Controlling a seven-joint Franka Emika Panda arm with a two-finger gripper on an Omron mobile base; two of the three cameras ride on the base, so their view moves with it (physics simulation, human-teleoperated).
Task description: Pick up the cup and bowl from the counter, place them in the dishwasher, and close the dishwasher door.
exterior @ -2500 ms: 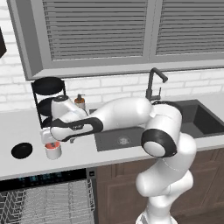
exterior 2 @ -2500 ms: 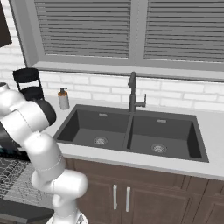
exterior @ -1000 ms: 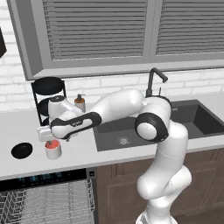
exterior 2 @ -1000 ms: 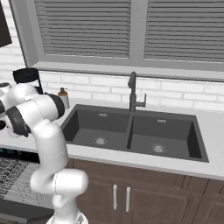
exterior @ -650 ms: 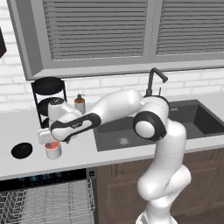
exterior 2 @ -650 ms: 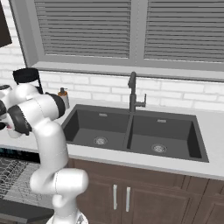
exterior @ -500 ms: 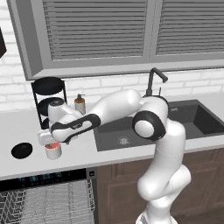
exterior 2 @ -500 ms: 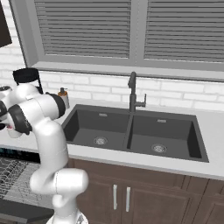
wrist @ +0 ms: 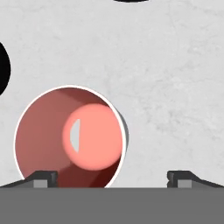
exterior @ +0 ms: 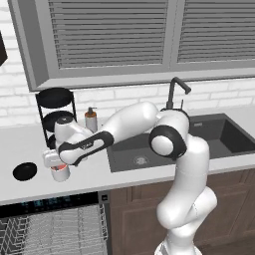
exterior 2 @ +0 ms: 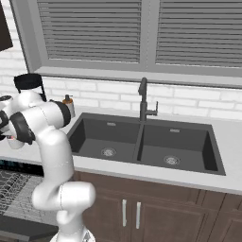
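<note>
The white cup (exterior: 60,172) with its red-coral inside stands on the light counter (exterior: 20,144), just right of the small black bowl (exterior: 25,171). My gripper (exterior: 54,161) hangs open directly over the cup. In the hand view the cup (wrist: 70,138) lies left of centre. The left fingertip (wrist: 43,177) is over its rim, and the right fingertip (wrist: 179,176) is over bare counter (wrist: 175,87). The bowl (wrist: 2,68) shows at the left edge. Below the counter the dishwasher (exterior: 50,204) stands open with its wire rack (exterior: 55,229) pulled out. Its door (exterior 2: 21,228) is folded down.
A three-tier wire stand with black trays (exterior: 56,97) stands behind the cup against the brick wall, with a soap dispenser (exterior: 90,118) beside it. The dark double sink (exterior 2: 142,139) and faucet (exterior 2: 143,97) lie to the right. Brown cabinets (exterior 2: 137,208) run under the sink.
The hand has sunk a little closer to the cup. Its jaws stay wide open, and the cup and bowl have not moved.
</note>
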